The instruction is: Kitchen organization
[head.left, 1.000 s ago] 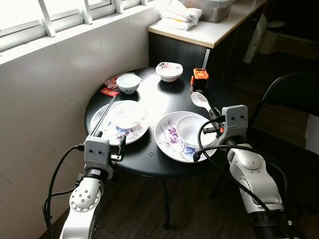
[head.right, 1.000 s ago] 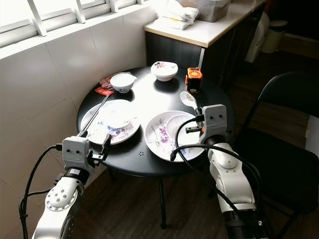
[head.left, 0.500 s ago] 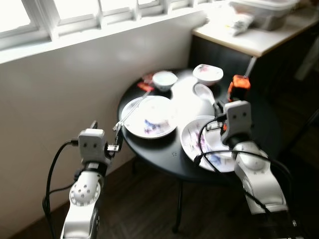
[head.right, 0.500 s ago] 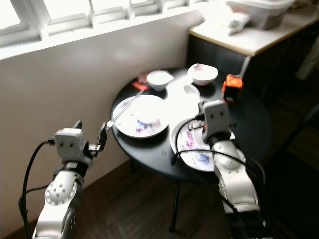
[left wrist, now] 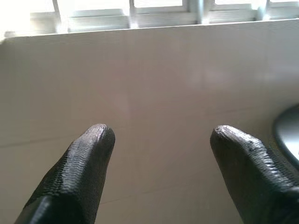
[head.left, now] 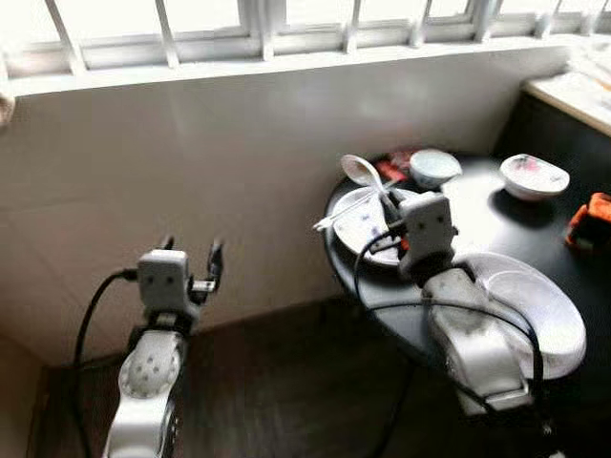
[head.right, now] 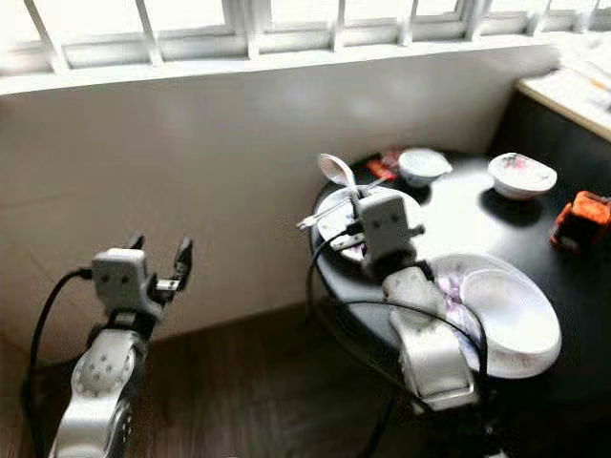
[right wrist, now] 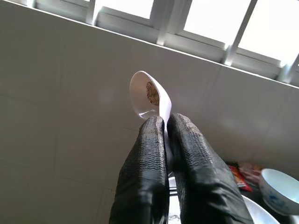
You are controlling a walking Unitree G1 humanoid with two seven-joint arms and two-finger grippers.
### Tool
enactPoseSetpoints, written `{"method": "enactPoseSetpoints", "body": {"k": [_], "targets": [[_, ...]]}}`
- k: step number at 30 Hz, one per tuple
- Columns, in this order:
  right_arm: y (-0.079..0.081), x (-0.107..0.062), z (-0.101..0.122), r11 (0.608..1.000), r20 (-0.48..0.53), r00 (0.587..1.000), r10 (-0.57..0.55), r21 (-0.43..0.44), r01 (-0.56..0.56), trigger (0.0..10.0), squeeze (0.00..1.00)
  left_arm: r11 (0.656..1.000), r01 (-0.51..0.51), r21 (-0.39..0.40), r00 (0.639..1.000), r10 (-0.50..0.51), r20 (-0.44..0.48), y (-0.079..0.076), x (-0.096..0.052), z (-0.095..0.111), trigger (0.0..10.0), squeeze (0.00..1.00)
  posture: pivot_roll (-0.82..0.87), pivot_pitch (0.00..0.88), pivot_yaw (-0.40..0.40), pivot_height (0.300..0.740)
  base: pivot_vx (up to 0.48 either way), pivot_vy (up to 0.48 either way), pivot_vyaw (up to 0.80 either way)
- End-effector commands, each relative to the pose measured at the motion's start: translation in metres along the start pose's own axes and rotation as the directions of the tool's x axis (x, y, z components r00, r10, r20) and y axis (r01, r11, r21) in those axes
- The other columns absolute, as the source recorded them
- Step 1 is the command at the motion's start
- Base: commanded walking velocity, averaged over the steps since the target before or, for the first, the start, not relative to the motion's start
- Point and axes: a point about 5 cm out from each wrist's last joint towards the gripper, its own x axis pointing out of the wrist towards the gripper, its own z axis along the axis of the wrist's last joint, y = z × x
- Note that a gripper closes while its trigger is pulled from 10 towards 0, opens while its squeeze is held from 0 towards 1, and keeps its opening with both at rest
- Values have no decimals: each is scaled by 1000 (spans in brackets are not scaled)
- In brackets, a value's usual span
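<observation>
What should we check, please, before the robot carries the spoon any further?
1. Right gripper shut on the spoon: ok.
2. Spoon bowl tipped on its side above the fingers: not ok.
3. Brown residue in the spoon bowl, may drip: not ok.
4. Left gripper open and holding nothing, facing the wall: ok.
5. Large plate lying on the table top near the right arm: ok.
6. Where the spoon is to go: cannot tell.

I'm in a home dining corner — round black table with used bowls, plates, barred window.
</observation>
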Motion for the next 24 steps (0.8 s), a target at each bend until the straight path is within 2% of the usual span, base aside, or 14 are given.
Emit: {"method": "enactPoseSetpoints", "body": {"k": [1, 4, 11, 18, 21, 24], "targets": [[-7, -2, 2, 1000, 16, 1000, -17, -16, 17, 0, 0, 1000, 25, -5, 1000, -25, 12, -8, 1, 2, 10000, 0, 87, 0, -43, 740, 0, 0, 800], [-7, -1, 2, 1000, 19, 1000, -13, -15, 13, 0, 0, 999, 44, 12, 999, -44, 9, -9, 2, 2, 10000, 0, 89, 0, -44, 740, 0, 0, 800], [-3, -1, 3, 1000, 25, 1000, -1, -18, 1, 0, 0, 999, 47, 1, 999, -47, 17, -10, 1, 3, 10000, 0, 91, 0, -42, 740, 0, 0, 800], [-2, -1, 3, 1000, 30, 1000, 7, -26, -6, 0, 0, 999, 51, 0, 998, -51, 20, -10, 2, 4, 10000, 0, 92, 0, -43, 740, 265, 0, 800], [0, -1, 4, 998, 36, 999, 22, -62, -20, 0, 0, 999, 54, -4, 998, -54, 22, -10, 2, 4, 10000, 0, 91, 0, -44, 740, 318, 0, 800], [0, -2, 3, 998, 33, 999, 24, -51, -22, 0, 0, 998, 55, -6, 998, -55, 23, -11, 2, 4, 10000, 0, 91, 0, -45, 740, 442, 0, 800]]}}
